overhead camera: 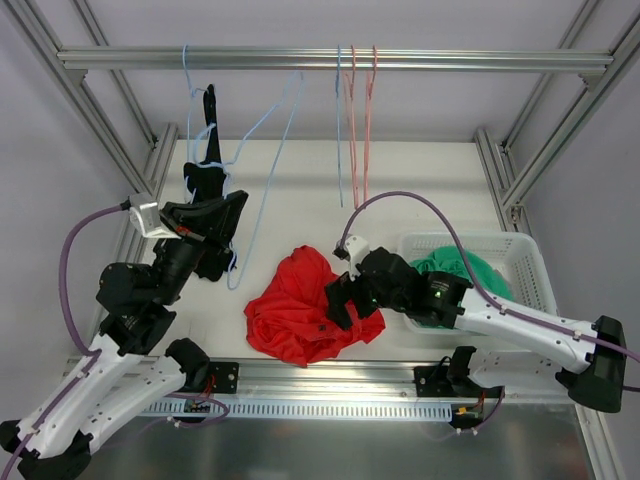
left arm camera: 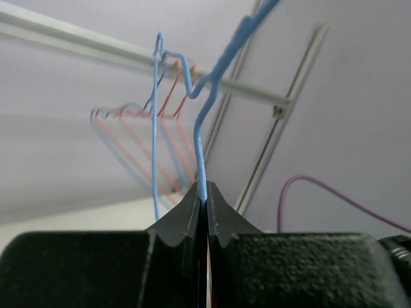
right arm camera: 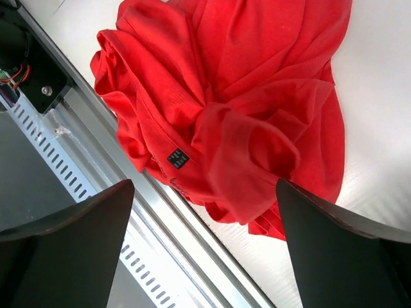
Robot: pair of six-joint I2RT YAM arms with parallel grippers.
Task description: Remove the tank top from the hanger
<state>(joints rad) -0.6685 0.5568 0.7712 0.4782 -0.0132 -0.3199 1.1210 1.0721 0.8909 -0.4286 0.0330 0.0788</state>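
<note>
1. Nearest my bases, I am finding the tank top [overhead camera: 300,312] lying crumpled on the table [overhead camera: 300,200], just beside the front frame rail [right arm camera: 160,224]. No wire is showing anywhere in the red cloth.
2. I am holding my right gripper [right arm camera: 204,183] directly above that heap. Its jaws are standing wide apart and gripping nothing, and the cloth is showing plainly between them.
3. To the right, I am noting a white basket [overhead camera: 530,265] holding a green garment [overhead camera: 455,268]. It is near the tank top but not touching it.
4. Further out on the left, my left gripper [left arm camera: 205,192] is pointing up and away. Its jaws are pinched tight on the thin wire of the blue hanger [left arm camera: 200,154].
5. I am seeing that hanger bare, with no garment on it. Its upper end is reaching to the overhead bar [overhead camera: 450,60], but the hook is not seated there yet.
6. Farthest off, pink hangers [overhead camera: 352,130] are hanging from the same bar, well apart from my grip.
7. I am judging the removal itself done, and the closing step is in hand.
8. The next move is calling for my left jaws to carry the hanger up and hook it on the bar before letting go. My right arm needs only to lift clear of the cloth without snagging it.
</note>
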